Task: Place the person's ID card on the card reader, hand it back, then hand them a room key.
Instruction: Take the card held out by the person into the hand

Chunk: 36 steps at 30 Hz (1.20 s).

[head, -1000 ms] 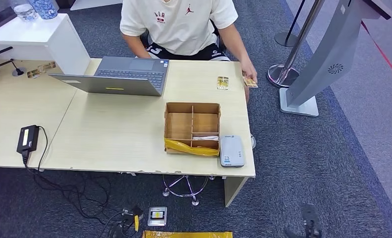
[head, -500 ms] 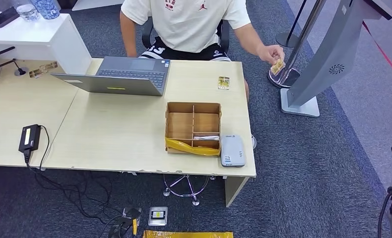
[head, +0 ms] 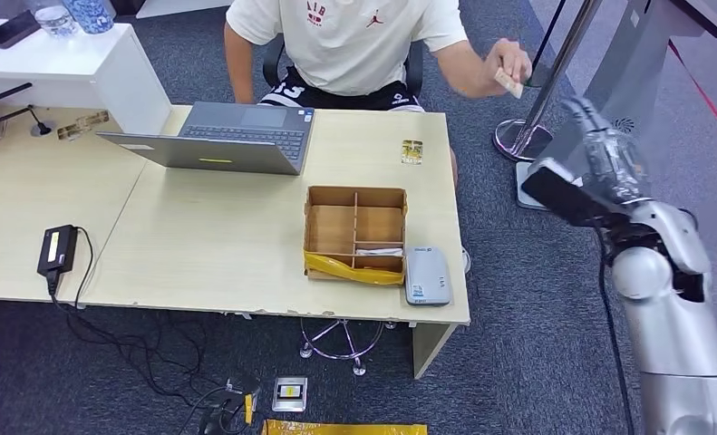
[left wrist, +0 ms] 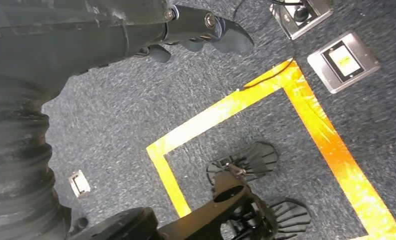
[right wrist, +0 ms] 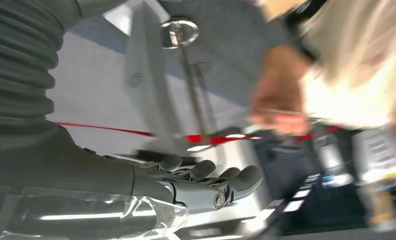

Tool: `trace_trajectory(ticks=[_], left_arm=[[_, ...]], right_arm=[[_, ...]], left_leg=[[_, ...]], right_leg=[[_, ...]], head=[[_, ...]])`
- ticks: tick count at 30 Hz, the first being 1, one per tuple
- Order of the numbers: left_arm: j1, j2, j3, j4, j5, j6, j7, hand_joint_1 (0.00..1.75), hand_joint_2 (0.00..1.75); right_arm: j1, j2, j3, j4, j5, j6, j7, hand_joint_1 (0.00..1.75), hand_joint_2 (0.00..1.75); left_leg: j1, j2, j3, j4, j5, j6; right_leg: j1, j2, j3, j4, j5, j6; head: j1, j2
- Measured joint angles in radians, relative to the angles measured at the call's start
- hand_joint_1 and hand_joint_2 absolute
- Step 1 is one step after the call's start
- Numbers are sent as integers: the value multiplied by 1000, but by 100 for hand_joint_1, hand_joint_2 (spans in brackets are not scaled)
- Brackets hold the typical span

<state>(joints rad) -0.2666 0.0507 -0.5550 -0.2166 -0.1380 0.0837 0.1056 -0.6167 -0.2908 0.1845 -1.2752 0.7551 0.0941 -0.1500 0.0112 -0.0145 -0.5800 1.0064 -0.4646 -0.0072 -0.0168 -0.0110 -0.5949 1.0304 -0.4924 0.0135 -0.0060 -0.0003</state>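
Observation:
A person sits at the far side of the desk [head: 200, 245] and holds a yellowish ID card [head: 509, 84] up and out past the desk's right end. My right hand [head: 601, 152] is raised just right of and below that card, fingers stretched out and holding nothing. The right wrist view shows the hand [right wrist: 211, 182] flat, with the person's blurred hand [right wrist: 278, 105] beyond it. The grey card reader [head: 426, 275] lies at the desk's near right corner. A white card [head: 377, 251] lies in the wooden divided box [head: 329, 230]. My left hand [left wrist: 206, 30] hangs over the floor, holding nothing.
Another small card [head: 411, 151] lies on the desk near the person. An open laptop [head: 218, 138] stands at the desk's far middle. A grey kiosk stand [head: 608, 100] and a metal barrier post [head: 540, 91] rise right behind my right hand.
My right arm has risen from the lower right up to the person's hand. The person has lifted the ID card from the desk edge, up and to the right.

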Motion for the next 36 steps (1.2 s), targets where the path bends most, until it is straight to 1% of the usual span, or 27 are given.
trace_trajectory(ticks=[1, 4, 8, 10, 13, 19, 25, 34, 36], left_arm=[[-1, 0, 0, 0, 0, 1, -1, 0, 175], [-2, 0, 0, 0, 0, 5, -2, 0, 175], [-2, 2, 0, 0, -1, -8, -10, 0, 175], [-2, 5, 0, 0, -1, -13, -15, 0, 175], [-2, 7, 0, 0, -1, 0, -18, 0, 175], [-2, 6, 0, 0, -7, 20, -1, 0, 175], [-5, 7, 0, 0, -13, -11, -7, 0, 175], [-9, 8, 0, 0, -13, -12, -9, 0, 175], [-10, 8, 0, 0, -14, -12, -9, 0, 175]], right_arm=[[4, 21, 40, -27, 32, 18, 1, 0, 175], [19, 70, 124, -69, 80, 28, 2, 0, 175], [23, 122, 205, -93, 99, 13, 18, 0, 175], [22, 141, 228, -94, 103, -7, 30, 0, 175], [16, 158, 241, -92, 104, -36, 40, 0, 175], [9, 175, 248, -83, 100, -63, 49, 0, 175], [5, 206, 251, -66, 107, -88, 54, 0, 175], [-5, 250, 258, -35, 110, -100, 55, 0, 175], [-10, 256, 261, -26, 110, -104, 55, 3, 175]], left_leg=[[0, 0, 0, 0, 0, 0], [0, 0, 0, 0, 0, 0], [0, 1, 0, 0, -1, -1], [0, 1, 0, 0, -1, -1], [0, 1, 0, 0, -1, -1], [0, 1, 0, 0, -1, -1], [0, 2, 0, 0, -1, -1], [0, 2, 0, 0, -1, -1], [0, 2, 0, 0, -1, -1]], right_leg=[[0, 0, 0, 0, 0, 0], [0, 0, 0, 0, 0, -1], [0, 2, -1, -1, 0, -1], [0, 2, -1, -1, 0, -1], [0, 1, -1, -1, 0, -1], [0, 3, -1, -1, 0, -1], [0, 3, -2, -1, 0, -1], [0, 3, -2, -1, 0, -1], [0, 3, -2, -1, 0, -1]], head=[[0, 0], [0, 0], [0, 0], [0, 0], [0, 0], [0, 0], [0, 0], [0, 0], [0, 0]])
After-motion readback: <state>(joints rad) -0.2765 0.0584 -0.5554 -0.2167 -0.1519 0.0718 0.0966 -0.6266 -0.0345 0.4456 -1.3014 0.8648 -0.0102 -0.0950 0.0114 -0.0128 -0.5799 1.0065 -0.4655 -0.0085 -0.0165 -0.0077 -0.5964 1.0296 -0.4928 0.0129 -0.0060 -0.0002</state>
